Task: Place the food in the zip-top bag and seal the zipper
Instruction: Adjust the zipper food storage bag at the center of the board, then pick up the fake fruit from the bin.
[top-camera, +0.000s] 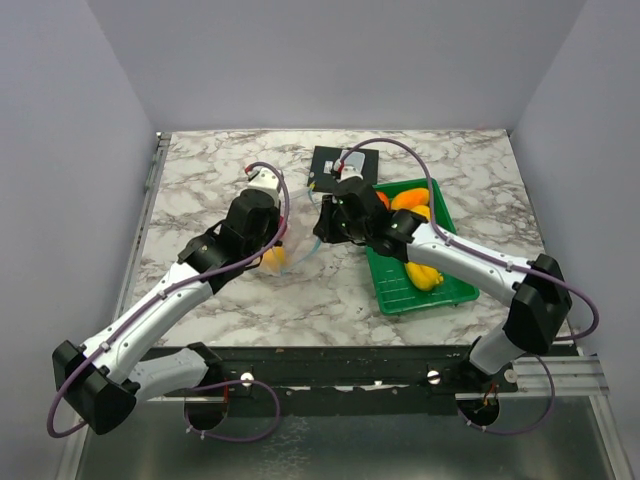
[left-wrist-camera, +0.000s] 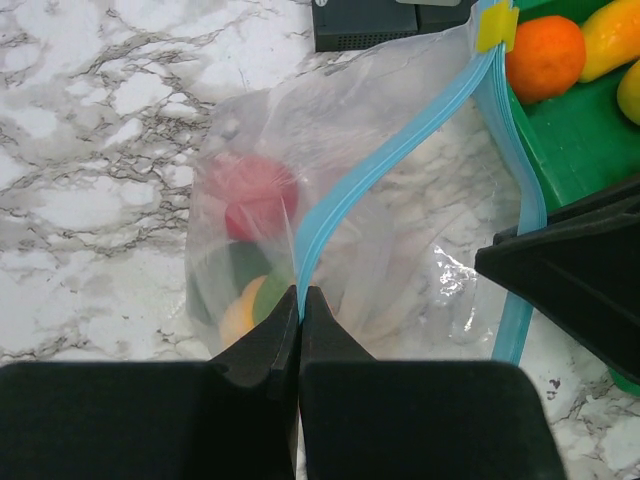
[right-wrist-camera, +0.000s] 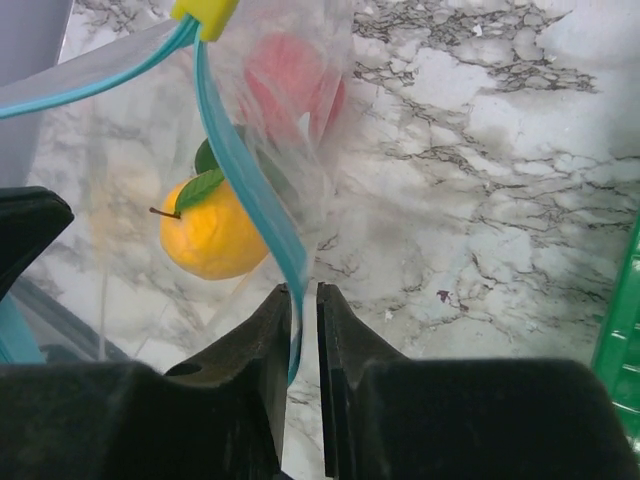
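The left tool (left-wrist-camera: 300, 300) is pinching the zip-top bag (left-wrist-camera: 280, 120) by its zipper (left-wrist-camera: 400, 148); the right tool (right-wrist-camera: 303, 300) is straddling it, narrowly parted.

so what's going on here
Two robot arms are working on the zip-top bag. The left claw is shut on one side of its blue zipper; the right claw has its jaws slightly apart around the other side. A red fruit and a yellow one are inside; more fruit sits in the green tray.
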